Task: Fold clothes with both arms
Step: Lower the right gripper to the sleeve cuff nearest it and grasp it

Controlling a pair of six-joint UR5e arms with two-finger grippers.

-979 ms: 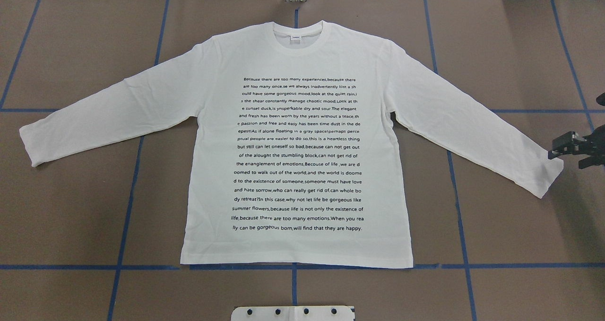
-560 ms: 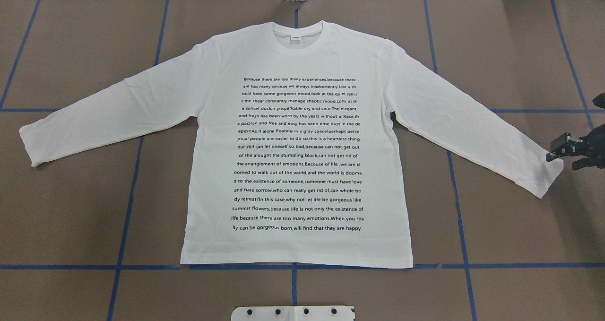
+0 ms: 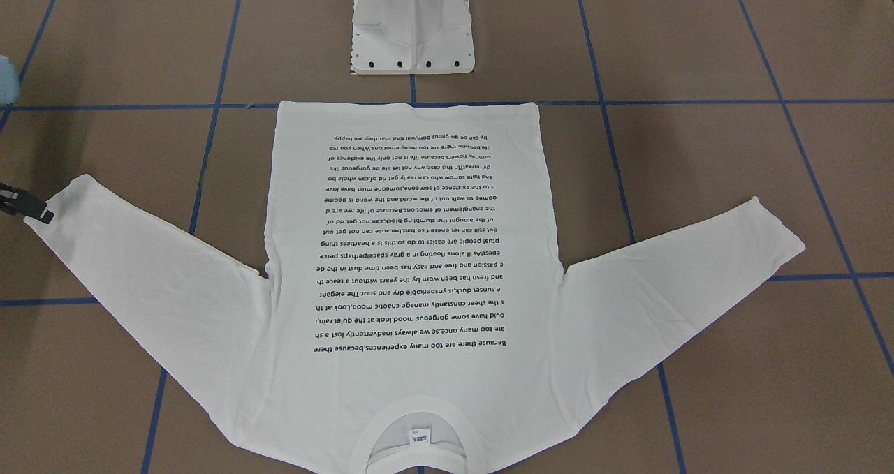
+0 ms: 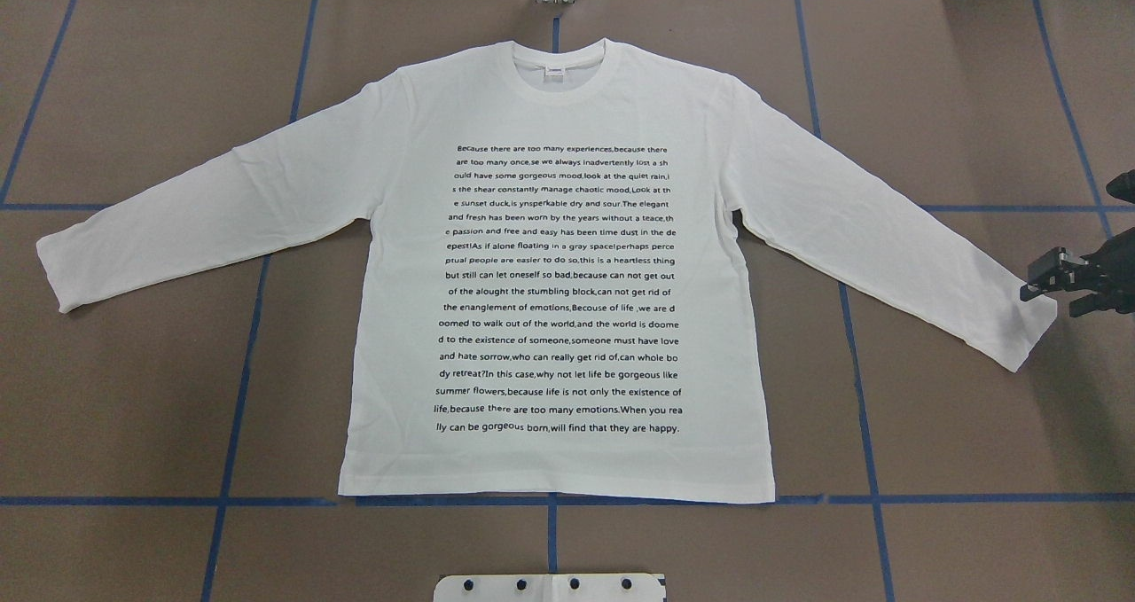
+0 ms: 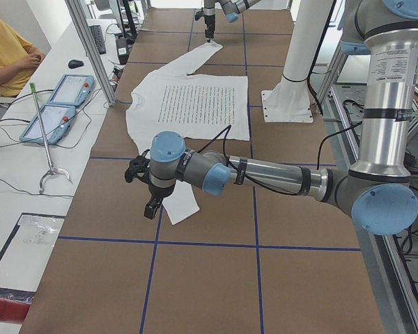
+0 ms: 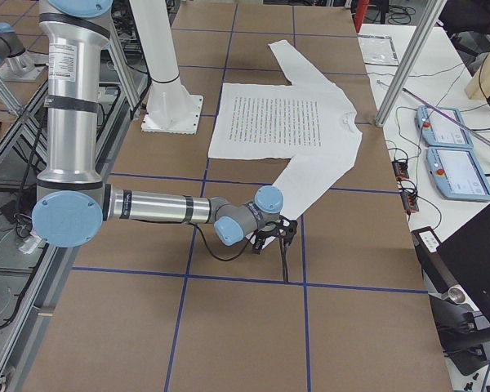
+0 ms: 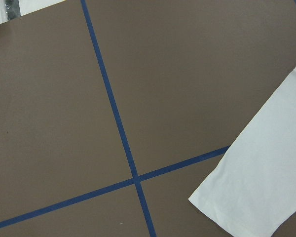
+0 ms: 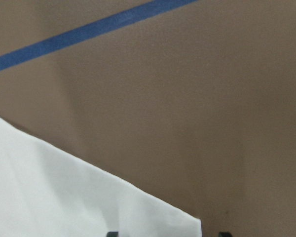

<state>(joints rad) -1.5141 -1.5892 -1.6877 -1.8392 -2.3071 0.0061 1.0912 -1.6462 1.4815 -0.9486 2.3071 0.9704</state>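
Observation:
The white long-sleeved shirt (image 4: pixel 550 274) lies flat on the brown table, black text up, collar (image 4: pixel 557 70) at the far side, both sleeves spread out. My right gripper (image 4: pixel 1037 285) hovers at the cuff of the right sleeve (image 4: pixel 1020 327). In the right wrist view its two fingertips (image 8: pixel 112 233) stand apart, open, with the cuff corner (image 8: pixel 64 197) between them. My left gripper (image 5: pixel 143 188) shows only in the exterior left view, just beyond the left sleeve cuff (image 5: pixel 184 209); it is wide open. The left wrist view shows that cuff (image 7: pixel 256 197).
The white metal pedestal (image 3: pixel 412 27) stands just on the near side of the shirt's hem. Blue tape lines (image 4: pixel 550 500) cross the brown table. Teach pendants (image 5: pixel 56 104) and a person in yellow (image 5: pixel 7 56) are at the far side bench.
My right gripper has crept a little toward the right sleeve cuff. The shirt has not moved.

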